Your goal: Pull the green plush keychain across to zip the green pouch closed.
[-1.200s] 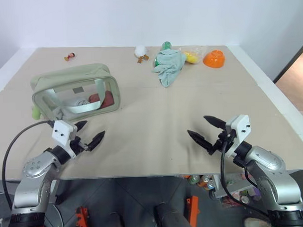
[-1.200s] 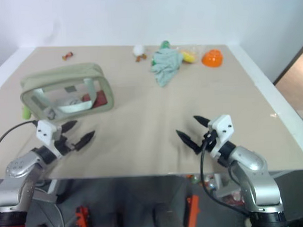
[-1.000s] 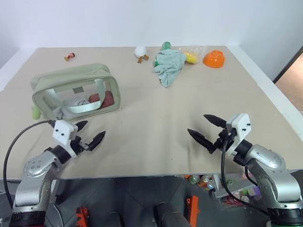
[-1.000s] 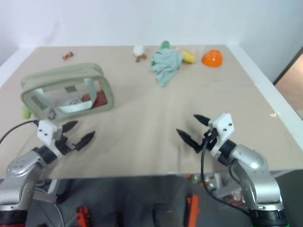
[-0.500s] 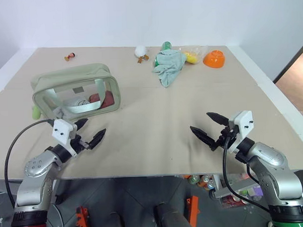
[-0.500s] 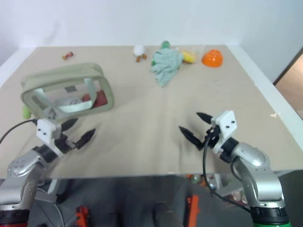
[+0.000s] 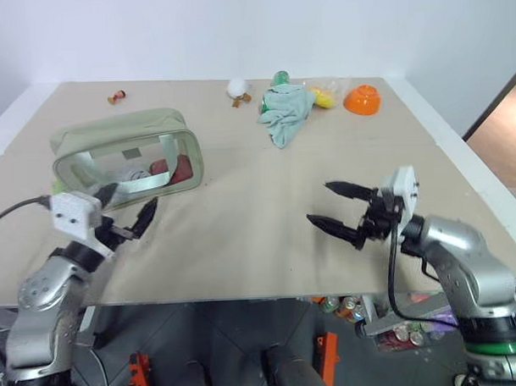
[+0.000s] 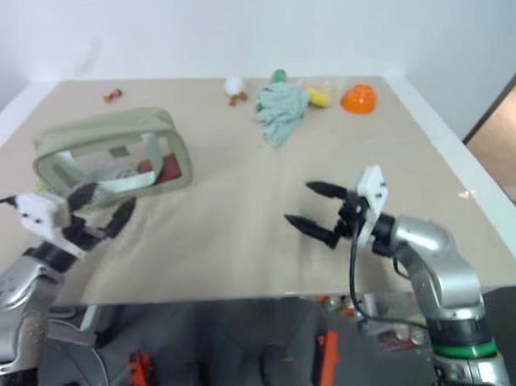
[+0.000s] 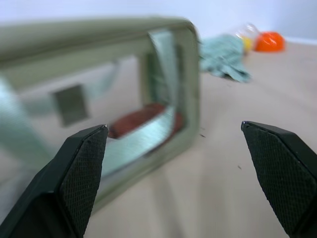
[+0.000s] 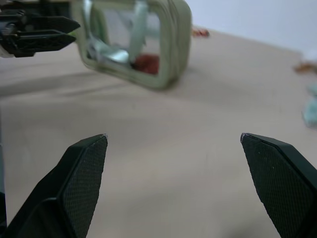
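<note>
Left eye view, your left hand point(image 7: 125, 211) spread wide just before the green pouch point(image 7: 127, 160) on the table's point(image 7: 259, 210) left, right hand point(image 7: 337, 210) likewise released, grasping nothing, mid-table.

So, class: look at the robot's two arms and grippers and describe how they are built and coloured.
Both arms have rounded silver-grey metal shells. Each ends in a white boxy block at the wrist and two black, pointed fingers with a fine cross-hatched texture. The left gripper and the right gripper each have a black cable looping back to the arm. A green band rings the right arm lower down.
</note>
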Controlling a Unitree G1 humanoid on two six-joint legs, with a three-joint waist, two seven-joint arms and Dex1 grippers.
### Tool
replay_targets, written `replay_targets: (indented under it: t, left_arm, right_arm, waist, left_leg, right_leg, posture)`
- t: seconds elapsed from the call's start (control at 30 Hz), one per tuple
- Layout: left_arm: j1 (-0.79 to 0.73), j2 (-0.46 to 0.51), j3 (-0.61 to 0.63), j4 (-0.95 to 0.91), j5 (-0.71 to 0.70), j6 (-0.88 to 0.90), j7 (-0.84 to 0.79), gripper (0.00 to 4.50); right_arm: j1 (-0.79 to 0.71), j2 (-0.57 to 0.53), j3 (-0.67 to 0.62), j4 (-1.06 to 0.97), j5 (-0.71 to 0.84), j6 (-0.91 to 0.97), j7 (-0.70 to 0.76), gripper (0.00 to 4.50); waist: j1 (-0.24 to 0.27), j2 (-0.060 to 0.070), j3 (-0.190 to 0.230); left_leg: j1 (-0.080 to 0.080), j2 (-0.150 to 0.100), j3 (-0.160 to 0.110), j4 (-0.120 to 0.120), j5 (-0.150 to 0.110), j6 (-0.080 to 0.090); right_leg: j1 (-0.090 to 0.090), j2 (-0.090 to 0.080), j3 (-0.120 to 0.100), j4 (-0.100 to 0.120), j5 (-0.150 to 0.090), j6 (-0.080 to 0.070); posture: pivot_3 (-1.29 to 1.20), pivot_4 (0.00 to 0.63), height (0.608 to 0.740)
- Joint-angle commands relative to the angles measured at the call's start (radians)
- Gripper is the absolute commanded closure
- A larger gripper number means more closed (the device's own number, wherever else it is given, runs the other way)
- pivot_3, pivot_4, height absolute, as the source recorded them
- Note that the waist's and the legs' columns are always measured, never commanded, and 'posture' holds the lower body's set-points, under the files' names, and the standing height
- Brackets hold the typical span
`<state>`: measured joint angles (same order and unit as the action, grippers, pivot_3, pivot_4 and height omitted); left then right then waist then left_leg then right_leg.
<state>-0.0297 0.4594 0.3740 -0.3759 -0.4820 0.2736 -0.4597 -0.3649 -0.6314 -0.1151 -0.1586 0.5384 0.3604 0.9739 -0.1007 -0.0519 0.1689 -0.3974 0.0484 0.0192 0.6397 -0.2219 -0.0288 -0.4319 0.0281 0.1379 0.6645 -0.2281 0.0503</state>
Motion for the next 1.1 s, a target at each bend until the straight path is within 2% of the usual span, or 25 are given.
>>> replay_targets:
  t: [0.03, 0.2, 0.33, 0.47, 0.73, 1.03, 1.07, 1.1]
  left_arm:
    - [-0.008, 0.057, 0.113, -0.082, -0.086, 0.075, 0.035, 0.04]
    - [-0.069, 0.169, 0.207, -0.034, -0.176, 0.155, 0.009, 0.04]
    - [-0.166, 0.328, 0.254, 0.181, -0.208, 0.163, -0.145, 0.04]
    - [-0.235, 0.401, 0.221, 0.392, -0.144, 0.079, -0.244, 0.04]
    - [-0.415, 0.415, 0.094, 0.709, -0.026, -0.043, -0.367, 0.04]
    - [-0.557, 0.396, -0.03, 0.882, 0.039, -0.106, -0.502, 0.04]
    - [-0.568, 0.395, -0.037, 0.895, 0.043, -0.106, -0.51, 0.57]
    - [-0.574, 0.392, -0.04, 0.903, 0.046, -0.109, -0.514, 0.8]
  right_arm:
    - [-0.063, 0.0, 0.011, 0.044, 0.003, -0.014, 0.035, 0.03]
    - [-0.095, 0.01, 0.03, 0.083, -0.021, -0.035, 0.047, 0.03]
    - [-0.096, 0.025, 0.033, 0.091, -0.037, -0.054, 0.04, 0.03]
    - [-0.12, 0.06, 0.003, 0.064, -0.006, -0.015, -0.032, 0.03]
    - [-0.114, 0.032, 0.007, -0.083, 0.055, 0.107, -0.051, 0.03]
    - [-0.042, 0.021, -0.01, -0.146, 0.038, 0.102, -0.116, 0.03]
    - [-0.038, 0.019, -0.011, -0.15, 0.037, 0.1, -0.12, 0.0]
    - [-0.035, 0.016, -0.011, -0.154, 0.036, 0.097, -0.122, 0.0]
  waist:
    - [0.002, 0.0, 0.0]
    - [0.007, 0.0, 0.0]
    - [0.01, 0.0, 0.0]
    - [0.006, 0.001, 0.001]
    - [0.02, 0.002, 0.001]
    - [0.025, 0.002, 0.001]
    - [0.024, 0.002, 0.001]
    - [0.024, 0.002, 0.001]
  left_leg:
    - [0.0, 0.0, -0.001, 0.0, 0.0, 0.0]
    - [-0.003, 0.0, -0.005, 0.0, 0.0, 0.0]
    - [-0.006, -0.001, -0.006, 0.0, 0.0, 0.0]
    - [-0.006, 0.0, -0.006, 0.0, 0.0, 0.0]
    - [-0.009, 0.0, -0.008, -0.001, 0.0, 0.0]
    - [-0.01, 0.0, -0.009, -0.001, 0.0, 0.0]
    - [-0.01, 0.0, -0.008, 0.0, 0.0, 0.0]
    - [-0.01, 0.0, -0.009, 0.0, 0.0, 0.0]
  right_leg:
    - [0.0, 0.0, -0.001, 0.0, 0.0, 0.0]
    - [0.0, 0.0, -0.004, 0.0, -0.002, -0.001]
    - [-0.004, 0.0, -0.006, 0.001, -0.002, -0.001]
    - [-0.005, 0.0, -0.007, 0.001, -0.002, -0.003]
    - [-0.006, 0.0, -0.009, 0.001, -0.003, -0.003]
    - [-0.007, 0.0, -0.009, 0.002, -0.002, -0.004]
    - [-0.007, 0.0, -0.009, 0.002, -0.002, -0.004]
    - [-0.007, 0.0, -0.009, 0.002, -0.002, -0.003]
  posture:
    - [0.0, 0.15, 0.74]
    - [0.0, 0.15, 0.74]
    - [0.0, 0.15, 0.74]
    - [0.0, 0.15, 0.74]
    - [0.0, 0.15, 0.74]
    - [0.0, 0.15, 0.74]
    - [0.0, 0.15, 0.74]
    - [0.0, 0.15, 0.74]
